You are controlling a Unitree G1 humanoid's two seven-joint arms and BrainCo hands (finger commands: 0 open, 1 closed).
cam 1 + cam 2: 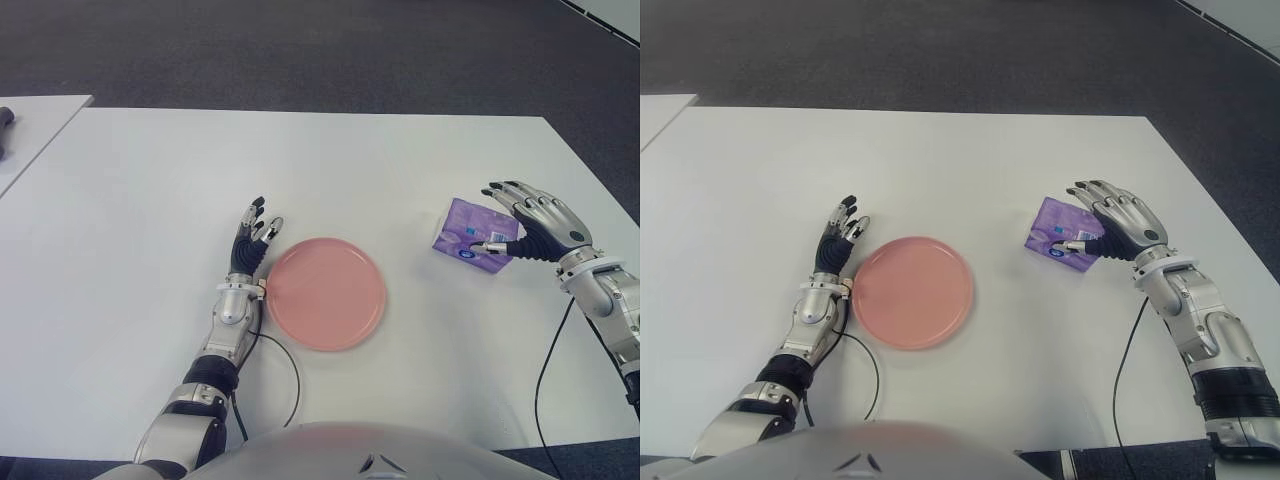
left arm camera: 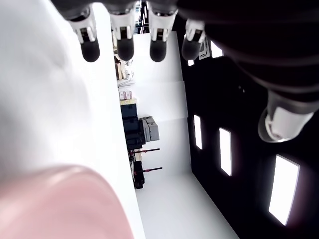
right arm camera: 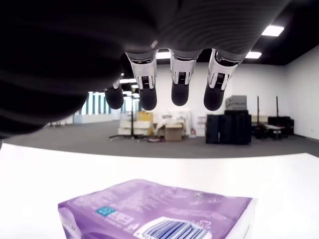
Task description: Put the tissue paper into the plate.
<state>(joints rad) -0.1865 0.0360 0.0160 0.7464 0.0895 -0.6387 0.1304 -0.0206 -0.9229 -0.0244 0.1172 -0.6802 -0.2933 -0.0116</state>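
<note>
A pink plate lies flat on the white table, nearest the robot's body of all the things here, and it holds nothing. A thin black cable loops on the table just on the near side of the plate, by the left forearm. Nothing stands between the plate and the tissue pack.

The left hand shows just beside the plate's left rim, fingers stretched out straight and pointing away from the robot, holding nothing. Its wrist view shows four fingertips in an even row above the white tabletop, with the plate's pink edge close by.

To the right of the plate, well apart from it, lies the purple tissue pack on the table. Its wrapper carries a blue label and a barcode patch; the print is too small to read. The right hand is over the pack's right side, palm down, fingers spread above it and the thumb down at its near edge. In the right wrist view the fingertips hang clear above the pack with a gap showing, so the hand has not closed on it.

Beyond the plate the table is bare up to its far edge, then dark carpet. A second white table shows at the far left.
</note>
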